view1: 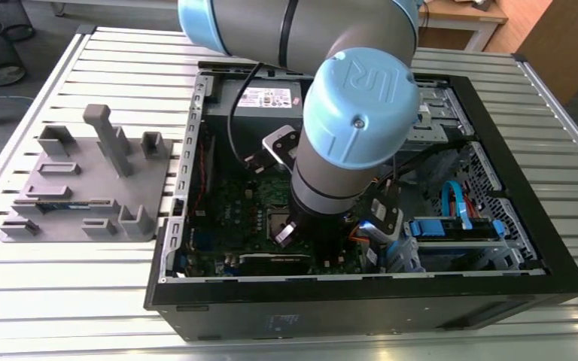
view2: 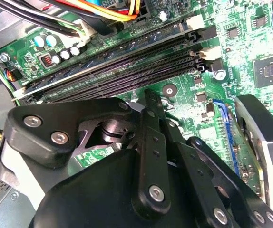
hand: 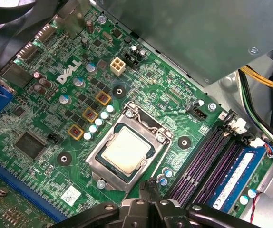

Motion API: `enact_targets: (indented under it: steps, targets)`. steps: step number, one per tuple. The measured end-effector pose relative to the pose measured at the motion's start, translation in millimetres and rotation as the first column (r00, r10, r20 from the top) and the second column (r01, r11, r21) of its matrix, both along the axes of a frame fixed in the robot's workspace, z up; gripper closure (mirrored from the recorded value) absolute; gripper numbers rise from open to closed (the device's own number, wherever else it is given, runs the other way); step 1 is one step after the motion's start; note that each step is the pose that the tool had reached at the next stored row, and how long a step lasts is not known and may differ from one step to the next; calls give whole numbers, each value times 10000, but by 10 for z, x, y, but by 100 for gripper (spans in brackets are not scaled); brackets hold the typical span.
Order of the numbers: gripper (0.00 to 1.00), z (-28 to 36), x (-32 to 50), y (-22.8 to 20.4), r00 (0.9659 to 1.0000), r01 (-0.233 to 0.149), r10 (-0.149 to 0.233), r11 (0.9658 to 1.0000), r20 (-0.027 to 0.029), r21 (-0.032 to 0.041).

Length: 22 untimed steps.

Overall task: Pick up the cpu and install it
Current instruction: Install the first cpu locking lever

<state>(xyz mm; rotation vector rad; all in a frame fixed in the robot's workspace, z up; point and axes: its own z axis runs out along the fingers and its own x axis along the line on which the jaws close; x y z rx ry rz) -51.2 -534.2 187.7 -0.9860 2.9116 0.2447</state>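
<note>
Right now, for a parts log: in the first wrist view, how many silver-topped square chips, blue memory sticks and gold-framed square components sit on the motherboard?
Shiny silver-topped square cpu: 1
Long blue memory stick: 1
Gold-framed square components: 3
Total: 5

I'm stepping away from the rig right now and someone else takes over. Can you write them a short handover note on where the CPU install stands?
Gripper: inside the open computer case, low over the motherboard, beside the socket frame. It holds nothing that can be seen; it is shut.
Cpu: lies flat in the socket, silver top up, in the first wrist view.
Done: the cpu is placed in the socket.
Left: whether the socket frame is latched cannot be told; check that.
Grey fixture plate: on the table at the exterior view's left.
</note>
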Motion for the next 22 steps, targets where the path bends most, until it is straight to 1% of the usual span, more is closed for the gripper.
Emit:
enact_targets:
  steps: [17, 22]
  targets:
    - [89, -5, -1, -1, 10000, 0, 0, 10000, 0, 4]
    - [89, -5, -16, -2, 10000, -1, 1, 10000, 8, 35]
